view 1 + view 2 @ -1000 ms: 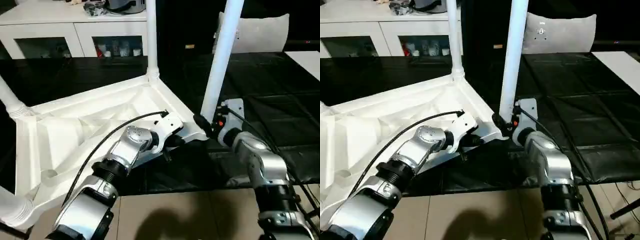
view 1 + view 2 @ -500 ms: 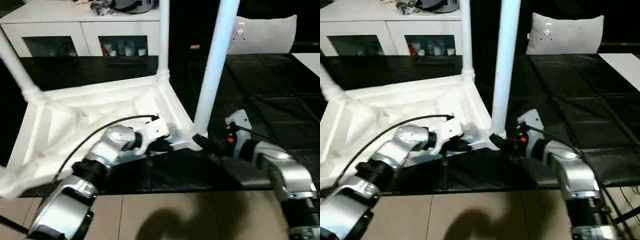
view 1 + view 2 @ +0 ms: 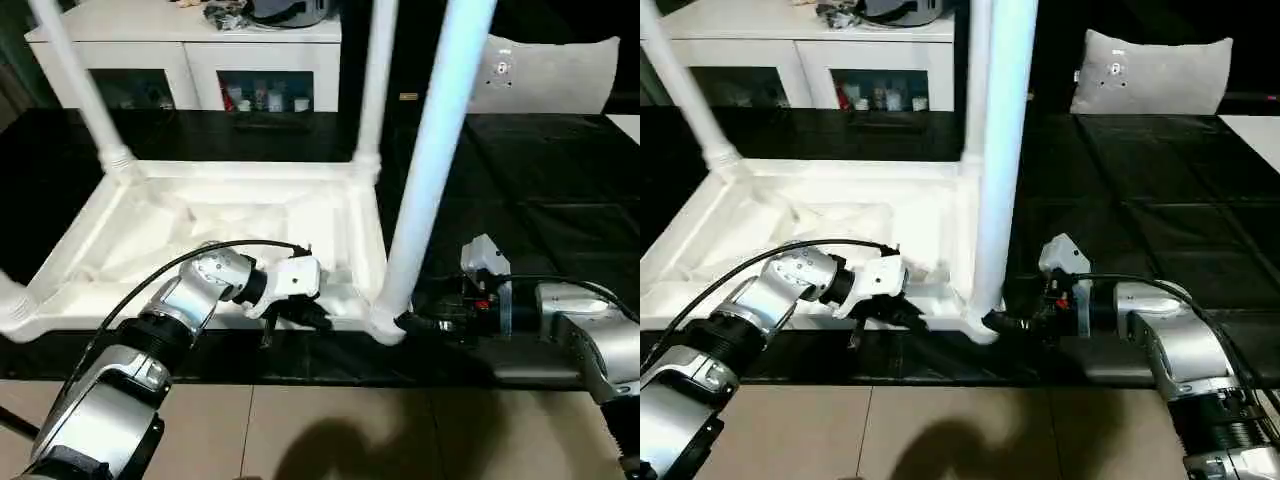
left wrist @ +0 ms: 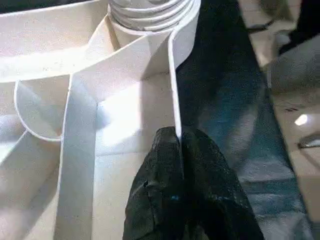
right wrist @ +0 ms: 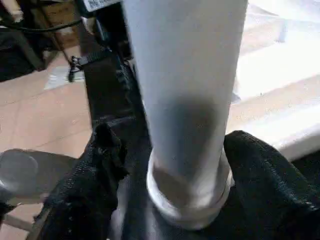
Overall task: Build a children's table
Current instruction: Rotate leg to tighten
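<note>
tabletop: white plastic, ribbed, slight sheen | leg: smooth white plastic tube | fingers: black, matt, grainy | forearm: silver, glossy | mat: black, shiny

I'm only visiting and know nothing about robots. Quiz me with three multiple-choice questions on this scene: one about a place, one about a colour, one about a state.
1. Where is the left tool?
A. raised overhead
B. clamped on the near rim of the tabletop
C. tucked behind the robot

2. What colour is the mat under the tabletop?
A. black
B. red
C. green

3. How does the tabletop lie?
A. right way up
B. standing on one edge
C. upside down, with the legs pointing up

Answers:
1. B, the left wrist view shows it pinching the rim wall.
2. A, the sheet all around the tabletop is black.
3. C, the ribbed underside faces up and the legs rise from the corners.
</note>
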Robot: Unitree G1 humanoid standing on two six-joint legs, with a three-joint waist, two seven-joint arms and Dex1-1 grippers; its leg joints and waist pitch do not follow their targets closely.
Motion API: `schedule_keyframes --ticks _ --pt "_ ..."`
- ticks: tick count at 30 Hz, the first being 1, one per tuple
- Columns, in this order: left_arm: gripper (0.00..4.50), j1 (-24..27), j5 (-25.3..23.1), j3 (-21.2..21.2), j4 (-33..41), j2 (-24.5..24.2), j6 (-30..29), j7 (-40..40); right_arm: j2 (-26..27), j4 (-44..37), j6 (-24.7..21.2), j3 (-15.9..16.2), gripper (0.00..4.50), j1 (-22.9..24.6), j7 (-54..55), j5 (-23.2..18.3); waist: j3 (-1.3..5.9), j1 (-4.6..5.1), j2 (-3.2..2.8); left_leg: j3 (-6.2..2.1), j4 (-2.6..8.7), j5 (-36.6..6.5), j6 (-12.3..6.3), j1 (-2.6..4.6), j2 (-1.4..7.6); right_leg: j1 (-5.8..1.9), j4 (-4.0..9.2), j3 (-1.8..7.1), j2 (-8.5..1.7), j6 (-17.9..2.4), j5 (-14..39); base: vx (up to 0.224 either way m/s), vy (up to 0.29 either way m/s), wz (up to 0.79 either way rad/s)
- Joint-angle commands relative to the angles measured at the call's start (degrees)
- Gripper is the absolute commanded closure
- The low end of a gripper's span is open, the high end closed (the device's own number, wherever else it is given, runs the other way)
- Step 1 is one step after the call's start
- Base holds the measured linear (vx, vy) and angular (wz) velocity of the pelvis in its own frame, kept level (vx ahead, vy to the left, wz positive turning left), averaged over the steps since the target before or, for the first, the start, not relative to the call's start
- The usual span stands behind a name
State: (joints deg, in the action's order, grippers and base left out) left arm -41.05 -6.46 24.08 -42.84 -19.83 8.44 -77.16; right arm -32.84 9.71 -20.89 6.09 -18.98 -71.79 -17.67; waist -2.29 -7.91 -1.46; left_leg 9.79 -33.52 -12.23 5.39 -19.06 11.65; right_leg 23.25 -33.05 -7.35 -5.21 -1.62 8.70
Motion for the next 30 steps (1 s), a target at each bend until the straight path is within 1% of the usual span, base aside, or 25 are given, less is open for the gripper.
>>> schedule_keyframes --ticks 1,3,4,6,7,8,10,11,13,15,16,17,18,20,21,22,23,24,25,26,27,28,29,30 --pt "4.50 0.5 -1.6 3.4 0.9 -0.2 1.2 -2.8 0.0 -0.2 0.0 0.9 1.47 -0.7 -1.1 -0.7 3.51 0.04 0.91 -0.02 3.61 -6.9 -5.09 -0.54 1.72 -3.48 4.16 3.21 -3.83 -6.9 21.1 0.000 0.000 0.00" --pt "4.50 0.8 -1.5 3.4 1.3 -0.2 1.4 -3.4 0.6 0.1 -0.1 1.4 1.54 -0.6 -1.4 -0.6 3.54 -0.19 0.92 -0.01 3.63 -6.7 -4.84 -0.54 1.72 -3.50 4.06 3.21 -3.81 -7.0 20.7 0.000 0.000 0.00" --pt "4.50 0.8 -1.4 3.4 1.3 -0.2 1.4 -3.4 0.7 0.2 -0.2 1.5 1.75 -0.6 -1.4 -0.6 3.54 -0.25 0.89 -0.02 3.64 -6.7 -4.76 -0.57 1.73 -3.50 4.05 3.19 -3.80 -7.0 20.5 0.000 0.000 0.00" --pt "4.50 0.9 -1.4 3.4 1.2 -0.2 1.4 -3.5 0.9 0.4 -0.1 1.6 1.90 -0.6 -1.5 -0.5 3.56 -0.28 0.98 -0.03 3.62 -6.6 -4.62 -0.63 1.67 -3.57 3.99 3.19 -3.80 -6.9 20.3 0.000 0.000 0.00" --pt "4.50 1.0 -1.3 3.2 1.1 -0.1 1.5 -3.7 1.1 0.7 0.0 1.7 2.04 -0.6 -1.7 -0.5 3.58 -0.29 1.02 -0.02 3.61 -6.4 -4.60 -0.67 1.63 -3.59 3.98 3.18 -3.78 -6.8 20.2 0.000 0.000 0.00" --pt "4.50 1.0 -1.4 3.2 1.1 -0.1 1.5 -3.7 1.1 0.7 0.0 1.8 2.04 -0.6 -1.7 -0.5 3.60 -0.31 1.08 0.00 3.59 -6.3 -4.62 -0.65 1.61 -3.60 3.99 3.19 -3.79 -6.8 20.2 0.000 0.000 0.00" --pt "4.50 1.2 -1.5 3.1 1.0 -0.1 1.6 -3.8 1.2 0.6 -0.1 2.0 2.28 -0.3 -2.0 -0.8 3.64 -0.33 1.11 -0.01 3.56 -6.0 -4.71 -0.68 1.60 -3.61 3.91 3.18 -3.76 -6.7 19.9 0.000 0.000 0.00" --pt "4.50 1.3 -1.3 3.1 1.1 -0.1 1.5 -3.7 1.2 0.5 -0.2 2.1 2.28 -0.3 -2.0 -1.0 3.64 -0.34 1.09 -0.01 3.56 -5.9 -4.74 -0.70 1.61 -3.62 3.89 3.19 -3.77 -6.7 19.8 0.000 0.000 0.00" --pt "4.50 1.6 -0.9 3.0 1.4 -0.1 1.1 -3.8 1.1 -0.1 -0.6 2.3 2.41 0.1 -2.1 -1.5 3.62 -0.32 1.35 0.01 3.56 -5.9 -4.82 -0.73 1.62 -3.63 3.89 3.17 -3.77 -6.6 20.1 0.000 0.000 0.00" --pt "4.50 1.9 -0.6 2.7 1.7 0.1 0.7 -3.9 1.2 -0.5 -1.2 2.2 2.47 0.4 -2.4 -2.0 3.60 -0.37 1.27 0.01 3.57 -5.8 -4.86 -0.72 1.61 -3.60 3.92 3.17 -3.82 -6.4 20.5 0.000 0.000 0.00" --pt "4.50 2.1 -0.2 2.1 2.0 0.4 -0.4 -3.2 1.5 -1.2 -2.0 2.1 2.48 0.9 -2.3 -2.5 3.60 -0.40 1.46 0.00 3.58 -5.6 -4.91 -0.75 1.63 -3.62 3.88 3.18 -3.83 -6.3 20.6 0.000 0.000 0.00" --pt "4.50 2.1 -0.2 2.0 2.0 0.5 -0.6 -3.1 1.5 -1.2 -2.1 2.1 2.50 0.9 -2.2 -2.6 3.61 -0.40 1.49 0.04 3.56 -5.6 -4.93 -0.71 1.63 -3.57 3.87 3.21 -3.82 -6.4 20.5 0.000 0.000 0.00" --pt "4.50 2.1 0.2 1.2 2.1 1.1 -2.0 -1.8 2.0 -1.8 -2.7 2.1 2.52 1.2 -1.3 -2.7 3.58 -0.41 1.42 0.01 3.57 -5.5 -4.95 -0.76 1.66 -3.56 3.85 3.20 -3.81 -6.4 20.4 0.000 0.000 0.00" --pt "4.50 2.1 0.5 0.6 2.1 1.5 -3.0 -0.7 2.4 -2.2 -3.0 2.1 2.53 1.4 -0.3 -2.5 3.52 -0.37 1.43 0.06 3.59 -5.8 -4.77 -0.71 1.61 -3.52 4.03 3.17 -3.86 -6.3 21.2 0.000 0.000 0.00" --pt "4.50 1.9 0.7 -0.3 2.0 2.4 -5.4 1.3 3.9 -2.2 -4.3 1.8 2.53 1.1 3.6 -1.6 3.49 -0.27 1.28 0.06 3.64 -5.9 -4.46 -0.69 1.57 -3.46 4.02 3.19 -3.80 -6.1 21.5 0.000 0.000 0.00" --pt "4.50 1.7 0.9 -0.9 2.0 3.0 -7.1 2.8 5.0 -2.2 -5.2 1.6 2.53 0.8 6.3 -1.0 3.32 -0.09 1.40 0.04 3.72 -6.6 -4.03 -0.67 1.44 -3.45 4.39 3.06 -3.76 -5.5 23.3 0.000 0.000 0.00" --pt "4.50 1.7 1.2 -1.7 2.0 3.8 -8.8 4.7 7.0 -1.7 -6.7 0.9 2.53 0.1 10.8 -0.2 3.16 0.00 1.23 0.02 3.77 -7.4 -3.70 -0.55 1.34 -3.35 4.64 2.97 -3.75 -5.2 24.8 0.000 0.000 0.00" --pt "4.50 1.6 1.6 -3.0 2.2 5.6 -12.5 8.6 10.1 -0.3 -8.6 0.0 2.53 -1.2 17.6 1.4 3.07 0.36 1.21 0.05 3.75 -8.6 -2.72 -0.30 1.13 -3.15 5.04 2.84 -3.70 -4.2 27.8 0.000 0.000 0.00" --pt "4.50 1.5 1.7 -3.5 2.3 6.4 -14.3 10.4 11.4 0.4 -9.3 -0.4 2.54 -1.8 20.5 2.1 2.96 0.76 1.27 -0.15 3.79 -9.2 -1.70 -0.44 0.82 -3.24 5.39 2.41 -3.71 -3.0 30.6 0.000 0.000 0.00" --pt "4.50 1.4 1.9 -4.2 2.4 7.6 -16.0 12.7 13.3 1.6 -10.8 -1.4 2.54 -2.8 24.7 2.8 2.91 1.07 1.31 -0.19 3.78 -9.7 -1.41 -0.43 0.68 -3.25 5.70 2.24 -3.66 -2.2 31.9 0.000 0.000 0.00" --pt "4.50 1.3 2.0 -4.6 2.6 8.3 -17.0 14.2 14.5 2.4 -11.9 -2.1 2.54 -3.5 27.4 3.2 2.87 1.76 1.34 -0.17 3.69 -10.4 -1.21 -0.29 0.55 -3.07 6.01 2.15 -3.54 -1.3 33.3 0.000 0.000 0.00" --pt "4.50 0.7 1.9 -5.9 2.2 10.5 -19.7 19.1 17.6 5.2 -12.4 -4.0 2.54 -5.5 34.9 4.9 2.83 2.42 1.31 -0.36 3.66 -11.1 -0.99 -0.31 0.53 -2.95 6.16 1.89 -3.53 -1.2 34.0 0.000 0.000 0.00" --pt "4.50 0.5 1.9 -6.3 2.0 11.2 -20.3 20.5 18.4 6.1 -12.2 -4.5 2.54 -6.0 36.8 5.4 2.82 2.78 1.22 -0.43 3.65 -11.6 -0.87 -0.35 0.54 -2.95 6.28 1.78 -3.60 -1.2 34.3 0.000 0.000 0.00" --pt "4.50 0.1 1.9 -6.9 1.6 12.0 -21.2 22.4 19.2 7.1 -11.9 -5.0 2.54 -6.6 38.6 5.7 2.94 3.33 1.38 -0.51 3.53 -12.1 -1.07 -0.42 0.43 -3.02 6.51 1.59 -3.58 -0.7 34.4 0.000 0.000 0.00"
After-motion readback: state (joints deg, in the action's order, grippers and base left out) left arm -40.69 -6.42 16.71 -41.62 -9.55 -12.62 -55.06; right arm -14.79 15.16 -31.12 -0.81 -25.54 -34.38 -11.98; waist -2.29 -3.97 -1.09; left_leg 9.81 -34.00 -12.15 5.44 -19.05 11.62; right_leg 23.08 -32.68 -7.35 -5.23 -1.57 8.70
